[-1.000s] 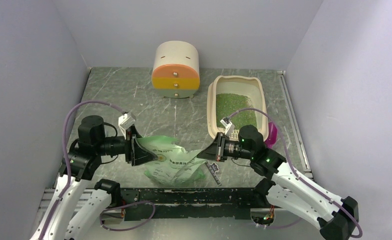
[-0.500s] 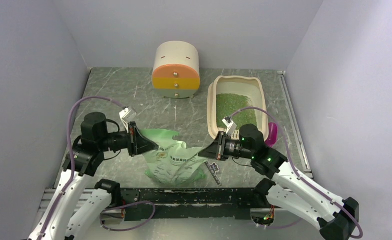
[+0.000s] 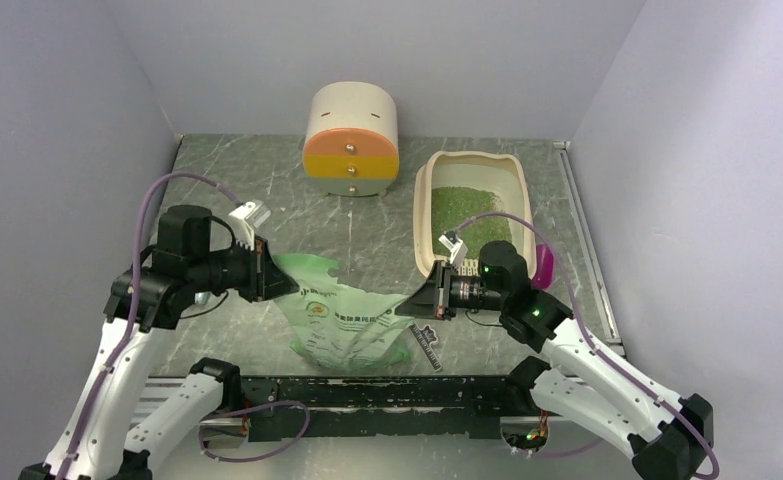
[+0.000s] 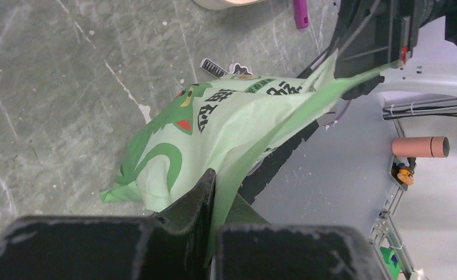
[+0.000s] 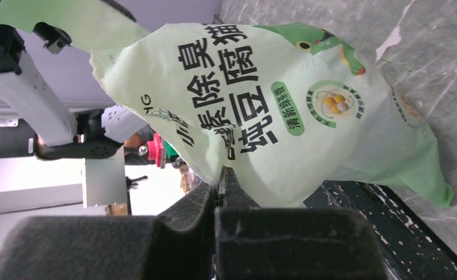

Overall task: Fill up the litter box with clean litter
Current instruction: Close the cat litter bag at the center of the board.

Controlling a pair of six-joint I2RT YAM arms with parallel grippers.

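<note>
Grip comes first: our left end effector (image 4: 213, 178) is pressed together on one edge of the green bag (image 3: 347, 318). Our right end effector (image 5: 221, 175) pinches the other edge. The bag hangs between them, and its low end seems to rest on the surface (image 3: 257, 190) near our arms. We think we are getting the bag ready to pour. Next we must lift it, carry it back and to the right, and tip it over the litter box (image 3: 422, 205). The box sits well apart at the back right, with green litter (image 3: 467, 215) in it.
</note>
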